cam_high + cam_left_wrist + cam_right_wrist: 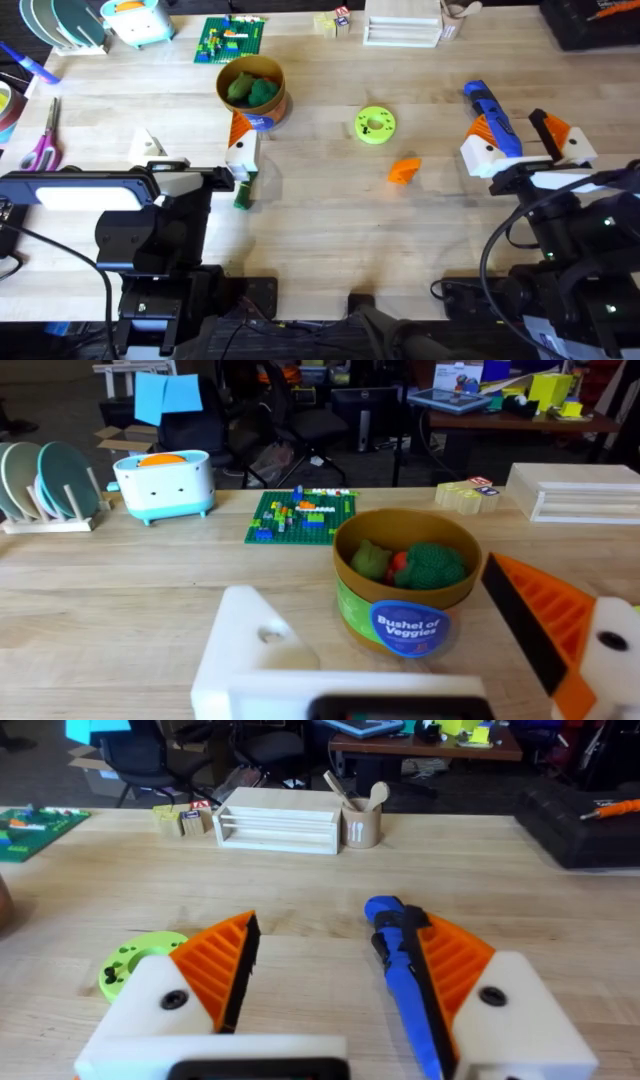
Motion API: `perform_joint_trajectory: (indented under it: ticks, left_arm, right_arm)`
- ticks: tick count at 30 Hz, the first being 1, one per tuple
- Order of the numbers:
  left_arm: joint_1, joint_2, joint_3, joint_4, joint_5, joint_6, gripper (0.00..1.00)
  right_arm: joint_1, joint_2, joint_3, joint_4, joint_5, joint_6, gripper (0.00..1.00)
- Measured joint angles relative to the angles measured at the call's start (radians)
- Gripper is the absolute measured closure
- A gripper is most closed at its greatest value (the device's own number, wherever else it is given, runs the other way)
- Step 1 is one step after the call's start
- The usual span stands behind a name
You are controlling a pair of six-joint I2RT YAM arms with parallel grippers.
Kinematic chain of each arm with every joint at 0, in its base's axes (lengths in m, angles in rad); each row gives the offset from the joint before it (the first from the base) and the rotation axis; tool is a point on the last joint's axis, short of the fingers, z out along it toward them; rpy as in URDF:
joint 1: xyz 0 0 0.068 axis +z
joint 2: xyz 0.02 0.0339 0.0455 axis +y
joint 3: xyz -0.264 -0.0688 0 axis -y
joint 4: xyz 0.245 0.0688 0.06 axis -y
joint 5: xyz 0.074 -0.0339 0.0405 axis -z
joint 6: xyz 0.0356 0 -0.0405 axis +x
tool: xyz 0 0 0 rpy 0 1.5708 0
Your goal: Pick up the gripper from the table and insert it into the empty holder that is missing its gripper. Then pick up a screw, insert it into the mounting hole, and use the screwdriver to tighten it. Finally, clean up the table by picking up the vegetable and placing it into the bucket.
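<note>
One screwdriver [405,980] lies between the right gripper's [330,980] spread-apart fingers.

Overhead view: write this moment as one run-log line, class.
left gripper: open, beside bucket | right gripper: open, around screwdriver | orange gripper piece: on table, untouched | bucket: holds green vegetables

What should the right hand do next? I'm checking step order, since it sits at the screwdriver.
Probably lift the open right hand off the screwdriver and move it toward the orange gripper piece. That piece lies loose on the table, and the holder shows a bare mounting hole, so inserting the piece likely comes first.
</note>
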Motion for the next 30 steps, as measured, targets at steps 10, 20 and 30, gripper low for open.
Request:
perform_joint_trajectory:
  ticks: [10, 20, 30]
  left_arm:
    - [0.000, 0.000, 0.000, 0.000, -0.001, 0.003, 0.008]
    - [0.000, 0.003, 0.052, -0.168, -0.029, 0.050, 0.009]
    - [0.000, 0.311, 0.645, -0.714, -0.027, 0.079, 0.009]
  right_arm:
    - [0.000, 0.000, 0.000, -0.005, 0.000, -0.002, 0.122]
    - [0.000, 0.003, 0.034, 0.019, -0.014, -0.002, 0.122]
    - [0.000, 0.244, 0.516, -0.451, -0.022, -0.003, 0.121]
